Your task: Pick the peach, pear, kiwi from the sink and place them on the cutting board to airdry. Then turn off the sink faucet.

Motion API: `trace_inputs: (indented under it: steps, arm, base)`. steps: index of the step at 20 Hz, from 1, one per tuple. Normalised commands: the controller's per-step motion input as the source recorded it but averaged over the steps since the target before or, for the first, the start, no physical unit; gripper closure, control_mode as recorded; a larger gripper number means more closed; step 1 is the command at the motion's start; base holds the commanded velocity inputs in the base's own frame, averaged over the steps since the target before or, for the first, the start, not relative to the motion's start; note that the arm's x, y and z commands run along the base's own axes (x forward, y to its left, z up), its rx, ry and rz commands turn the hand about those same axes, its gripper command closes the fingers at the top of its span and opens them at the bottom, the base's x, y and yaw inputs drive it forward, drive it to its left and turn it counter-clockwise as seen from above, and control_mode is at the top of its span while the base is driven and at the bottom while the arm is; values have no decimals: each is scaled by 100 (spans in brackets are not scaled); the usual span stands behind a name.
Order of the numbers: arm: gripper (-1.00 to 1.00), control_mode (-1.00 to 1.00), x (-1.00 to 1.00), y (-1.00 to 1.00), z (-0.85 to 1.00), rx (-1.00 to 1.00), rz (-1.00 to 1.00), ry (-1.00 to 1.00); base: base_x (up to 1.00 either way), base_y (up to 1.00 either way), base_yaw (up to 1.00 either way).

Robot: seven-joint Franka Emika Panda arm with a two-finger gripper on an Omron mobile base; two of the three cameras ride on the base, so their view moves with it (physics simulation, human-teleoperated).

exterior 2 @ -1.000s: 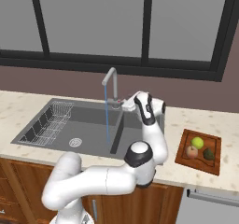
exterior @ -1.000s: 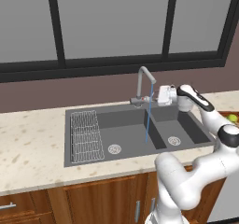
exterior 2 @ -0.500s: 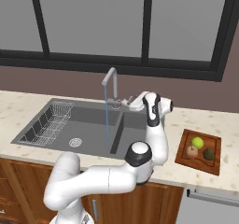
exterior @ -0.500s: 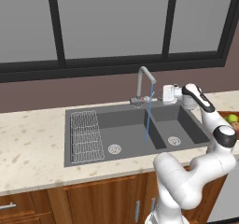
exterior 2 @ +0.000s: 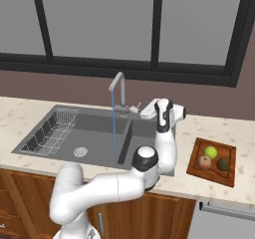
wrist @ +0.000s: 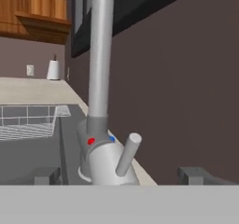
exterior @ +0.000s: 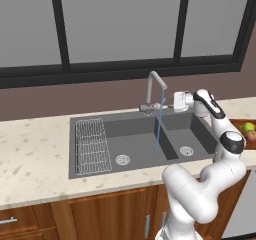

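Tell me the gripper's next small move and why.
Probably ease the open gripper forward onto the sink faucet handle and push it: all three fruits lie on the cutting board, water is running, and the handle sits between the fingertips.

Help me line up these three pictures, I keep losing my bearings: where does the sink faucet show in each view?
Left base view: the sink faucet rises behind the sink's divider, right of centre.
Right base view: it stands left of centre, just left of the open gripper.
Hand view: its base and side handle fill the lower middle.
Shared landmark: the wire rack.
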Motion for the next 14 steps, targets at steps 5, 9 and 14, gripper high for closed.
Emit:
trace_inputs:
  steps: [5,9,14]
  arm:
    - [-100,-100,42,-7,-26,3,3,3]
    - [-100,-100,45,-5,-25,5,3,7]
    - [-100,-100,49,-3,-27,5,4,10]
  base:
    - [0,0,0]
    - [0,0,0]
    - [0,0,0]
